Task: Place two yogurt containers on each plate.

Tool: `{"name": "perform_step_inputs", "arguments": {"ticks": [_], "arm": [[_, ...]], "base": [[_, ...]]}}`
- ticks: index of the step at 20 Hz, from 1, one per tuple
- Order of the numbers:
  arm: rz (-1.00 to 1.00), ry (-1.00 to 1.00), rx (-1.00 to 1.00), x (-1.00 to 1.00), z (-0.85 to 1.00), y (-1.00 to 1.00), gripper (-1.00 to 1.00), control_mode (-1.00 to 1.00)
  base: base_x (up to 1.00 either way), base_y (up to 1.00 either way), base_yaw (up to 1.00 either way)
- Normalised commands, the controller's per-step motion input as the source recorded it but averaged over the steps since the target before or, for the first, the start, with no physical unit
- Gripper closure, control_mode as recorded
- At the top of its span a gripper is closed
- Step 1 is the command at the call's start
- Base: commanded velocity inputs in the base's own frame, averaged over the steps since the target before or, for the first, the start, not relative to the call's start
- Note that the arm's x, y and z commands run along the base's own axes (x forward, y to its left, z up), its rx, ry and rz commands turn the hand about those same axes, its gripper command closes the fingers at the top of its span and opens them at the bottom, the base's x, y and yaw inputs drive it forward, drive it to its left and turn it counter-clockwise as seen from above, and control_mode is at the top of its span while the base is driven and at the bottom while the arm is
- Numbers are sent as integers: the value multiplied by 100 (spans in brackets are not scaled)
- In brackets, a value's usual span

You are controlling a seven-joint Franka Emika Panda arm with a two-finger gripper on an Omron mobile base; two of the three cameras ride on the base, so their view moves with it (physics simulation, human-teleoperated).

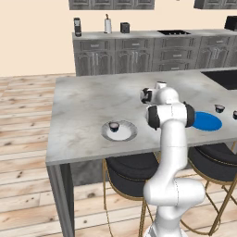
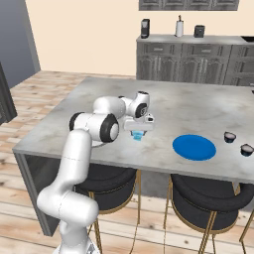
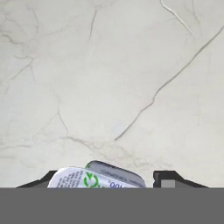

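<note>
You see gripper (image 2: pixel 137 133) pinching light blue yogurt cup (image 2: pixel 137 135) at marble counter (image 2: pixel 208 106), left of solid blue plate (image 2: pixel 194 147). Dark cup (image 1: pixel 114 126) sits on grey-rimmed white plate (image 1: pixel 129 134).

Light blue yogurt container (image 3: pixel 94 179) lid: green round logo, blue print, too blurred to read

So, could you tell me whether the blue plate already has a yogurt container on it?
No, the blue plate lies bare on the counter, and the two dark yogurt cups nearest it stand apart on the counter to the right of it.
</note>
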Motion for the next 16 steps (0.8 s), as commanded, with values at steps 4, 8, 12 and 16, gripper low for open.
{"name": "perform_step_inputs", "arguments": {"ticks": [4,8,12,16], "arm": [[-10,0,0,-39,11,9,100,-100],[-11,-1,-3,-20,53,69,100,-100],[-5,-5,-5,-39,15,100,100,-100],[-1,-1,-5,-38,0,100,100,-100]], "base": [[0,0,0],[0,0,0],[0,0,0],[0,0,0]]}}
